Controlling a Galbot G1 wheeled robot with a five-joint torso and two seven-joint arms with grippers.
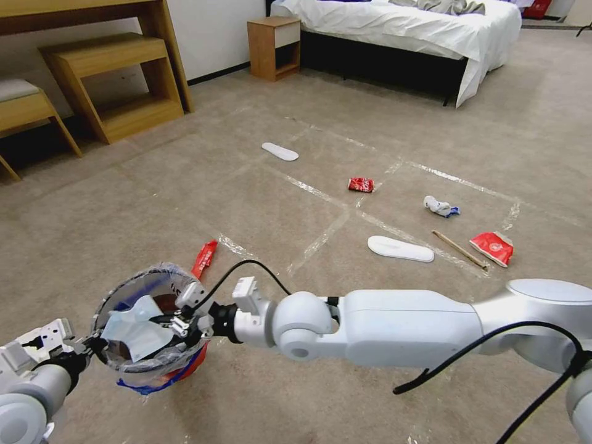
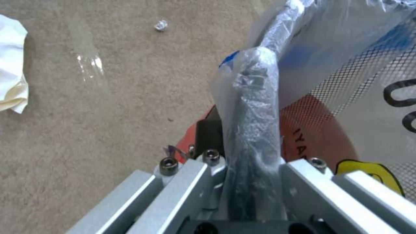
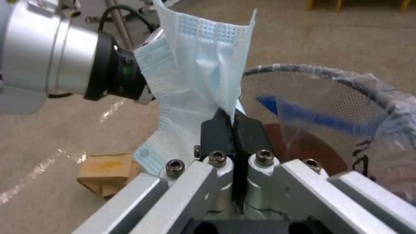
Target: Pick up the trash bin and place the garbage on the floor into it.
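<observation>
Holding the bin (image 1: 145,327) off the carpet (image 1: 185,197) at my lower left: left gripper (image 2: 251,107) is clamped on its bag-wrapped rim, fingers closed either side of the wire edge. Bin mouth faces up, tipped slightly toward me; mesh wall and clear liner with blue edging show in both wrist views.

Right arm reaches across from my right, its gripper (image 1: 185,320) over the bin mouth. Its fingers (image 3: 216,133) are pinched tight on a light-blue face mask (image 3: 203,84); the mask stands up from the pinch, long axis roughly along the fingers, pleats fanned out, one half draped toward the left wrist. In the head view the mask (image 1: 135,330) hangs inside the rim line.

A brown cardboard scrap (image 3: 106,174) lies on the carpet under the right gripper. White paper (image 2: 11,65) lies beside the bin on the left-wrist side.

Just past the bin: red wrapper (image 1: 205,258), long axis running away from me. Farther, among the tape lines: insole (image 1: 401,248) lying crosswise, stick (image 1: 459,250) slanted, red packet (image 1: 493,248), crumpled white wad (image 1: 441,206), crushed can (image 1: 361,184), second insole (image 1: 280,151).

Beyond: wooden desk unit (image 1: 117,86), nightstand (image 1: 274,46), bed (image 1: 401,31).
</observation>
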